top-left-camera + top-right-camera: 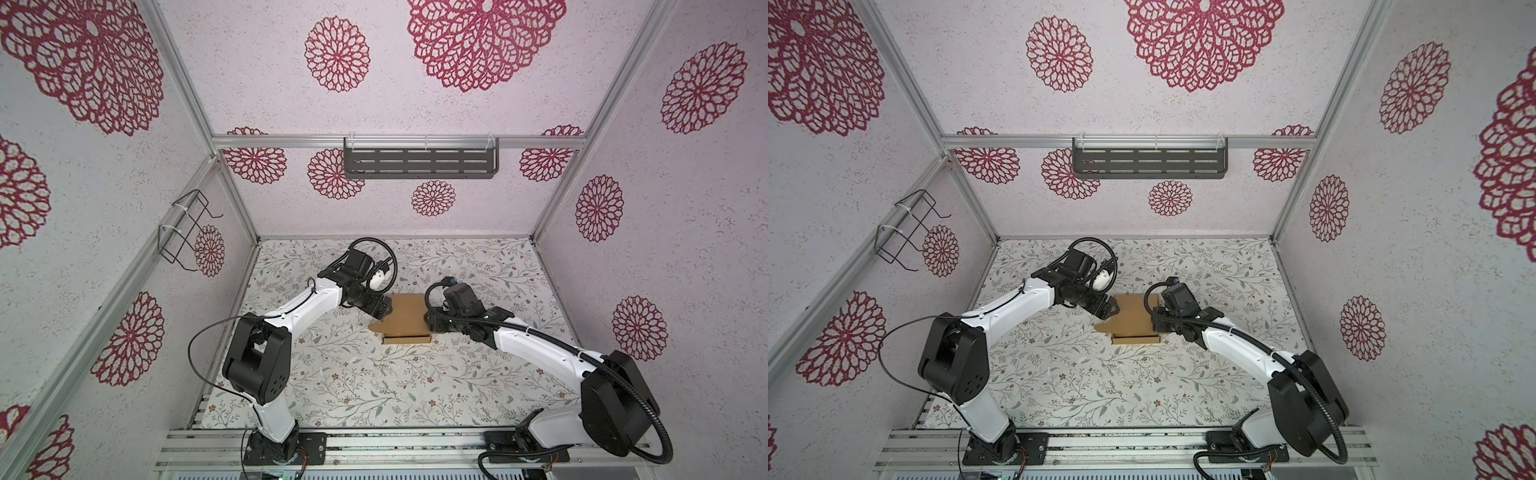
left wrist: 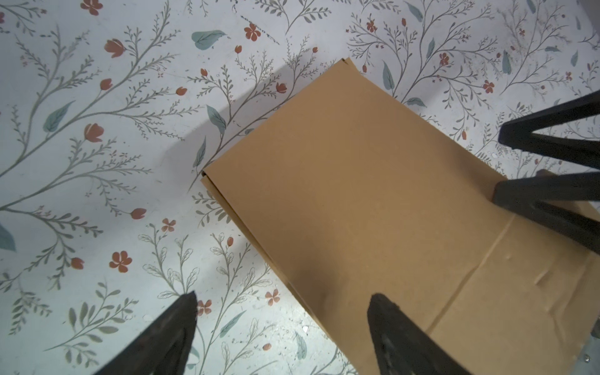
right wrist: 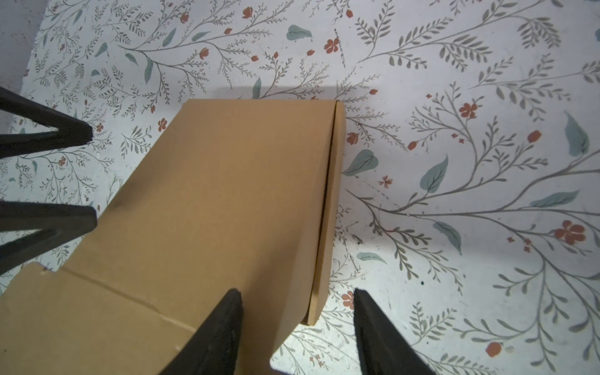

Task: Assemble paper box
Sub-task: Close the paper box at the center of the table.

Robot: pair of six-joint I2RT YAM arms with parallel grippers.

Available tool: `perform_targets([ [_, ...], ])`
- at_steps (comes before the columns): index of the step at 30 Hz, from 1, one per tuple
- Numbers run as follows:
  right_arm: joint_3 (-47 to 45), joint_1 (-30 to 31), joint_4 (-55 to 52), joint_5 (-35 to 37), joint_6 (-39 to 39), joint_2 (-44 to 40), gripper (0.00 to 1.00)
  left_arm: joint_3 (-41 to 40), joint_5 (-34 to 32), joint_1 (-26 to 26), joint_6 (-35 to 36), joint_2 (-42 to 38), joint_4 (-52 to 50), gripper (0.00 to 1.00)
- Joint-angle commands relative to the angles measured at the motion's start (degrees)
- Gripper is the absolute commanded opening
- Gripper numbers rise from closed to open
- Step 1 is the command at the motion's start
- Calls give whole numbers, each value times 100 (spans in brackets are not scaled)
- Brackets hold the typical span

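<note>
The left gripper (image 2: 284,297) hovers with jaws spread wide across the left edge of the paper box (image 1: 409,316), one finger above the lid and one above the floral table (image 1: 332,374), holding nothing. The box sits mid-table between the arms with its walls up and lid folded flat, so most folding looks done. A rounded ear (image 1: 373,327) juts from its front-left corner, seemingly left to tuck. The right gripper (image 3: 297,308) straddles the right edge, jaws apart and empty.

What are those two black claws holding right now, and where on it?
Nothing seems gripped. The left gripper and right gripper both stand open, each straddling an opposite side edge of the paper box without closing on it.
</note>
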Motion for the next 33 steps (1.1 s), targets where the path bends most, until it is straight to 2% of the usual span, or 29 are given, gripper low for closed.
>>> perform_targets([
  [1,14,-30,111,-62,-66,15,57,-80,-119,-95,131,74,32,87],
  [13,-235,-26,493,-146,-51,227,56,-204,-135,-136,121,322,127,87],
  [33,-144,-27,522,-37,-149,723,54,-289,-347,-127,197,444,168,87],
])
